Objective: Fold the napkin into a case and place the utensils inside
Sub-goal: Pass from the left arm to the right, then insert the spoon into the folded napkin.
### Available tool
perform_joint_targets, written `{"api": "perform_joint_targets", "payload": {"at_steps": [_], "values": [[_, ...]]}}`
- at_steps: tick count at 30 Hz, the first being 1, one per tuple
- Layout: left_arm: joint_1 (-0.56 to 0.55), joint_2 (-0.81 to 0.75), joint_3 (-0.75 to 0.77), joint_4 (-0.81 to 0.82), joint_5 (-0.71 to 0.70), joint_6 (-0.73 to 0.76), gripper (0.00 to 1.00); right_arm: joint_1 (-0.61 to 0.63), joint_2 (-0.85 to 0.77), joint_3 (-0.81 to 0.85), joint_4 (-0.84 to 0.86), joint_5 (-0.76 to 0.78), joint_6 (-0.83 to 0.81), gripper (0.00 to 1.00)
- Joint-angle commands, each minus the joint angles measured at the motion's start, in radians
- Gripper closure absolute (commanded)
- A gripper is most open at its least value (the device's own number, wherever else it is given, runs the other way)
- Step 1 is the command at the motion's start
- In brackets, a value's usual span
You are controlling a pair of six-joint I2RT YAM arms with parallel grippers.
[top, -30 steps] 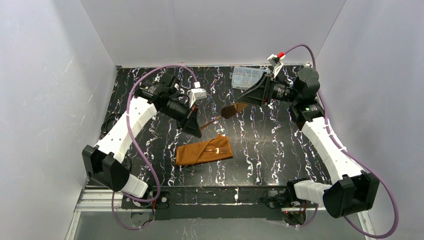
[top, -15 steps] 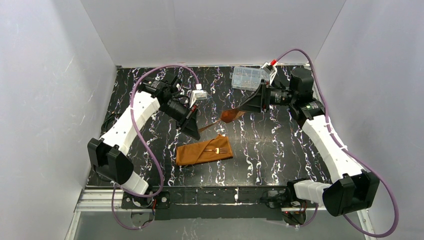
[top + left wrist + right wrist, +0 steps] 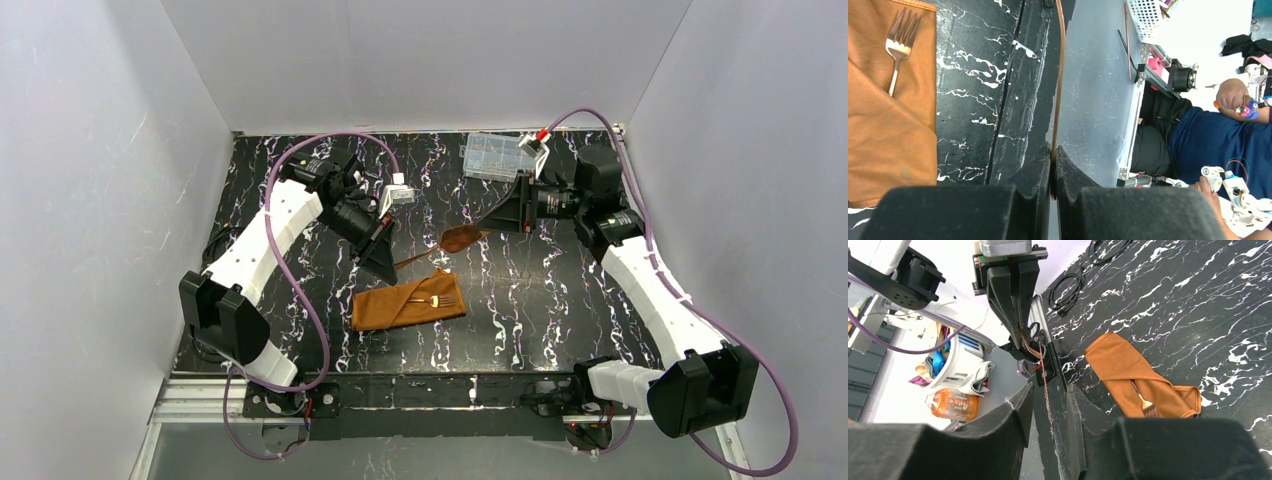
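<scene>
Two grippers meet over one copper spoon (image 3: pixel 458 239) held in mid-air above a black marbled table (image 3: pixel 560 300). The left gripper (image 3: pixel 1053 155) is clamped tight on the handle end, while the right gripper (image 3: pixel 1049 390) straddles the bowl end with its jaws apart and a gap showing on either side of the thin metal. The folded orange napkin (image 3: pixel 888 140) lies flat below and just to the near side of the left gripper, with a fork (image 3: pixel 899 42) already tucked into its pocket. The handover looks like the weak point. If the left gripper lets go before the right one has bitten, the slick spoon could drop and knock the fork loose, and a pinch on the curved bowl could make it swivel. No writing can be read. A clear box (image 3: pixel 495 155) beyond the right gripper shows no label, and the print on an orange packet (image 3: pixel 948 405) off the table is too blurred to make out.
</scene>
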Motion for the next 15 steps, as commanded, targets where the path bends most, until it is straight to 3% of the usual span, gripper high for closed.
{"api": "perform_joint_targets", "payload": {"at_steps": [1,4,7,8,11,15], "values": [[0.007,0.003,0.036,-0.030,0.042,0.015,1.00,0.042,-0.031,-0.031,0.058,0.013,0.024,0.59],[0.009,0.009,0.043,-0.030,0.045,0.010,1.00,0.061,-0.025,-0.037,0.061,0.035,0.026,0.65],[0.009,0.012,0.043,-0.030,0.048,0.010,1.00,0.064,-0.018,-0.042,0.073,0.099,0.039,0.99],[0.009,0.013,0.043,-0.031,0.041,0.008,1.00,0.063,-0.018,-0.045,0.075,0.124,0.043,0.99],[0.009,0.012,0.038,-0.008,-0.009,-0.027,0.69,0.062,-0.017,-0.061,0.067,0.182,0.050,0.99],[0.021,-0.010,0.006,0.037,-0.067,-0.043,0.54,0.062,-0.009,-0.086,-0.053,0.269,-0.016,0.99]]}}
